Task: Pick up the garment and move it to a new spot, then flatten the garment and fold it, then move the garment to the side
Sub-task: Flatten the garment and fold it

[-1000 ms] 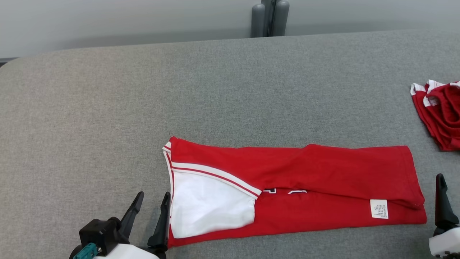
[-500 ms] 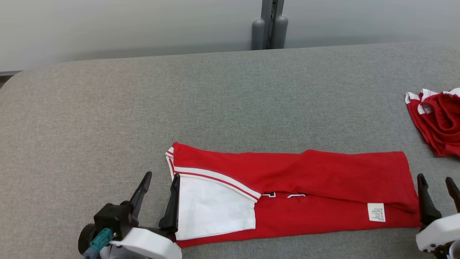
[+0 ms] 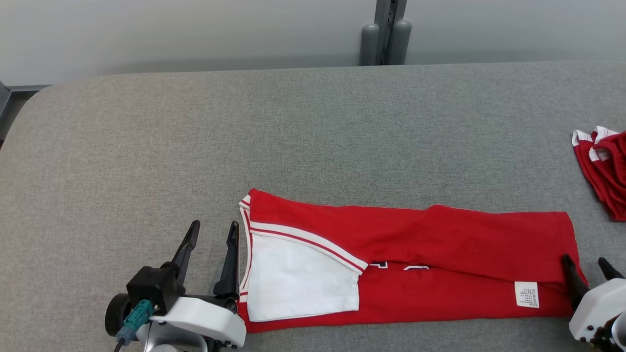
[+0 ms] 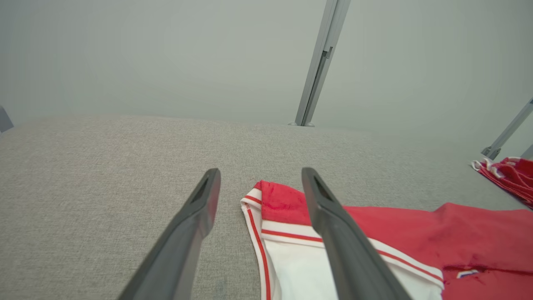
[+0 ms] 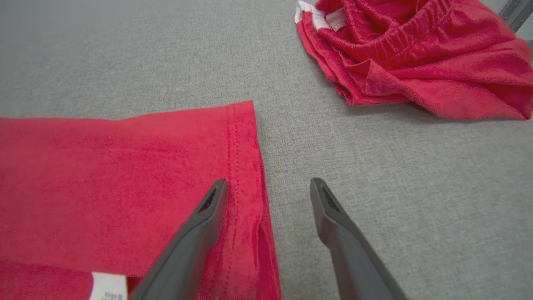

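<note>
The garment (image 3: 440,244) lay on the near part of the grey table (image 3: 293,137), folded lengthwise into 1 long red band running left to right. At its left end a white panel (image 3: 298,283) showed, bordered by white-and-red striped trim, and a small white label (image 3: 526,294) sat near its right end, close to the near edge.

The left gripper (image 3: 215,226) stood at the band's left end with its 2 fingers spread apart and nothing between them but bare table. In the left wrist view this gripper (image 4: 261,171) had 1 finger over the grey cloth and the other over the garment's (image 4: 458,233) striped corner; whether that finger touched the fabric could not be told.

The right gripper (image 3: 583,259) stood at the band's right end, also spread wide and pinching nothing. In the right wrist view its (image 5: 269,181) left finger lay over the stitched hem of the garment (image 5: 125,175) and its right finger over bare table, so the hem's edge fell between them.

A second red garment (image 3: 604,166), crumpled, lay well apart at the table's far right; the right wrist view showed its (image 5: 416,62) gathered waistband. Behind the table's far edge stood a grey post (image 3: 386,32) against a pale wall.
</note>
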Controlling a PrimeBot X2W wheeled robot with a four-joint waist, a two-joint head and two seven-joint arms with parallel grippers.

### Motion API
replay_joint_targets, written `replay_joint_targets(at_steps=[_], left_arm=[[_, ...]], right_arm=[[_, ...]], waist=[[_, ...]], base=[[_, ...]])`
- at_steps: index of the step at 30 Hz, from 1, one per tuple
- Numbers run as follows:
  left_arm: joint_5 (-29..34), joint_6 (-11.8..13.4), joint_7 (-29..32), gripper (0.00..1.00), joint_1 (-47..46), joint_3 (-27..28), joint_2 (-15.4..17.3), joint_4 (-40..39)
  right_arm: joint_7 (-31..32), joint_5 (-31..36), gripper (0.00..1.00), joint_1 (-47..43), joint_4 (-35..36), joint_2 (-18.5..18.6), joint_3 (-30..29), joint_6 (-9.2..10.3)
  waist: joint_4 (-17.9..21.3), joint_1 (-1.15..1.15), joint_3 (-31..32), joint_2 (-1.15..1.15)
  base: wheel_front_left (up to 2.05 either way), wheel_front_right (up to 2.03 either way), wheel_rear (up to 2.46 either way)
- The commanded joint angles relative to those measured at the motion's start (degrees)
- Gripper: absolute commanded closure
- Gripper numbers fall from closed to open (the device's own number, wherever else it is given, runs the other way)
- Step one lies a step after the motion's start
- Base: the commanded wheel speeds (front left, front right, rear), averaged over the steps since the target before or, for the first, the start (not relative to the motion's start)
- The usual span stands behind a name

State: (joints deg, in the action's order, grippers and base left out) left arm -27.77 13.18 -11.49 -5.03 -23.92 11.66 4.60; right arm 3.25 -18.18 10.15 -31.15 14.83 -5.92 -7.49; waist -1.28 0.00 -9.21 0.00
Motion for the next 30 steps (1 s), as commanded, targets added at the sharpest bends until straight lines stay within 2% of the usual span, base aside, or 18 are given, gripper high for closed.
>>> replay_joint_targets(at_steps=[1,8,9,10,11,13,14,15,17,30], left_arm=[[-0.14,0.36,-0.37,0.00,-0.72,0.37,0.19,0.34],[-0.37,0.53,-1.04,0.00,-1.39,0.77,0.11,0.81],[-0.34,0.58,-1.13,0.00,-1.45,0.79,0.12,0.86],[-0.31,0.62,-1.13,0.00,-1.50,0.79,0.13,0.93],[-0.29,0.60,-1.18,0.00,-1.57,0.78,0.13,1.00],[-0.28,0.54,-1.31,0.00,-1.66,0.77,0.15,1.09],[-0.28,0.54,-1.31,0.00,-1.66,0.77,0.15,1.09],[-0.31,0.56,-1.35,0.00,-1.65,0.79,0.16,1.14],[-0.32,0.59,-1.38,0.00,-1.62,0.81,0.20,1.29],[0.66,0.97,-1.51,0.00,-1.65,-0.27,0.77,1.32]], right_arm=[[1.06,-1.10,0.00,0.53,-0.73,0.59,0.63,0.00],[5.90,-5.19,0.00,0.87,-2.92,2.38,5.17,0.01],[6.08,-5.58,0.14,1.03,-3.12,2.54,5.73,0.01],[6.29,-5.82,0.41,1.28,-3.32,2.65,6.26,0.01],[6.43,-6.04,0.57,1.51,-3.48,2.79,6.88,0.01],[6.46,-6.59,0.70,1.91,-3.73,3.07,7.85,0.01],[6.46,-6.59,0.70,1.91,-3.73,3.07,7.85,0.01],[6.39,-6.82,0.76,2.12,-3.82,3.24,8.15,0.02],[6.02,-7.28,1.00,2.70,-3.97,3.74,8.65,0.02],[4.63,-10.40,1.00,4.66,-1.44,8.55,6.51,0.06]], waist=[[-0.09,0.00,-0.09,0.00],[-0.01,0.00,-0.67,0.00],[0.02,0.00,-0.74,0.00],[0.03,0.00,-0.81,0.00],[0.03,0.00,-0.86,0.00],[0.04,0.00,-0.94,0.00],[0.04,0.00,-0.94,0.00],[0.04,0.00,-0.95,0.00],[0.06,0.00,-0.94,0.00],[1.32,0.00,-0.31,0.00]], base=[[0.00,0.00,0.00],[0.00,0.00,0.00],[0.00,0.00,0.00],[0.00,0.00,0.00],[0.00,0.00,0.00],[0.00,0.00,0.00],[0.00,0.00,0.00],[0.00,0.00,0.00],[0.00,0.00,0.00],[0.00,0.00,0.00]])
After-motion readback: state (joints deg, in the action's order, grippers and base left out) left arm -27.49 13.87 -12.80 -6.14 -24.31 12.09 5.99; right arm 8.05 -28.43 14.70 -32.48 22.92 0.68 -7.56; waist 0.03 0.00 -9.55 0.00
